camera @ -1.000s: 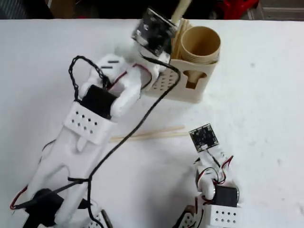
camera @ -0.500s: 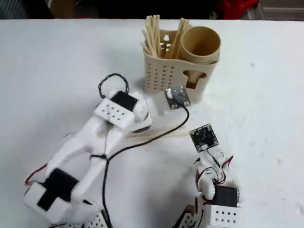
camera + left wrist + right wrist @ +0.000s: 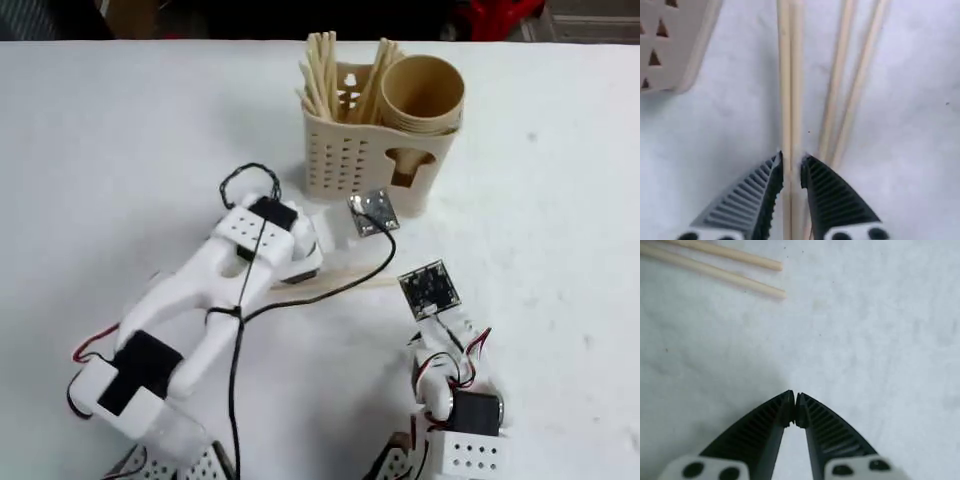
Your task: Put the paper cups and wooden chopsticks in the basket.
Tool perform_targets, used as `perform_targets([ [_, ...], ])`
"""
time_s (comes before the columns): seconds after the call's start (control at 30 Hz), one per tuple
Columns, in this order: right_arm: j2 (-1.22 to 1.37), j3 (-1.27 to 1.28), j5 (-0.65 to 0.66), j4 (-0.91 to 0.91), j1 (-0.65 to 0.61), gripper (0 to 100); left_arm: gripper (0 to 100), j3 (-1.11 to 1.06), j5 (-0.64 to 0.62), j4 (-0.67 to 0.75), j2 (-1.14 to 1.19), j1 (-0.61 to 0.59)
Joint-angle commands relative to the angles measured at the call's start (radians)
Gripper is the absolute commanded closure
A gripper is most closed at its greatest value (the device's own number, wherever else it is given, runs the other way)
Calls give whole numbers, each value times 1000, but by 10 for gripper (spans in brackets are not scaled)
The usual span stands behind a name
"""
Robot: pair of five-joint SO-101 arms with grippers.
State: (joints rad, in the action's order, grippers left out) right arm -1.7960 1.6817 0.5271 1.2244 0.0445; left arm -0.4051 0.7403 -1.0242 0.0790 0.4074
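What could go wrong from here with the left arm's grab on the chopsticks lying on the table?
1. The left gripper has its jaws barely apart over two touching pale wooden chopsticks; it may lose one.
2. A second loose pair of sticks lies right beside and could get knocked away.
3. The beige perforated plastic basket already looks crowded with sticks, so the drop may snag.

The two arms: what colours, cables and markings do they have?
Left arm and right arm are white plastic with black motor blocks and rows of holes. Black cable and red wires run along them. Left gripper and right gripper are dark, ribbed.
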Motion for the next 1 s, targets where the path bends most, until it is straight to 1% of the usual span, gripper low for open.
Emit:
perform_targets([
  [0.0,-7,8,12,2,5,981,954,12,5,15,-4,-12],
  [0.27,-7,8,12,2,5,981,953,12,2,9,-5,-10],
  [0.33,-7,8,12,2,5,981,935,18,0,-15,-5,-10],
  [0.4,-7,8,12,2,5,981,916,48,-32,-55,-5,-13],
  [0.47,-7,8,12,2,5,981,921,91,-55,-78,-5,-21],
  [0.6,-7,8,12,2,5,981,921,160,-60,-83,2,-22],
  [0.7,-7,8,12,2,5,981,921,172,-58,-69,5,-22],
  [0.8,-7,8,12,2,5,981,919,146,-55,-5,21,-27],
  [0.97,-7,8,12,2,5,981,918,164,-9,40,166,-45],
])
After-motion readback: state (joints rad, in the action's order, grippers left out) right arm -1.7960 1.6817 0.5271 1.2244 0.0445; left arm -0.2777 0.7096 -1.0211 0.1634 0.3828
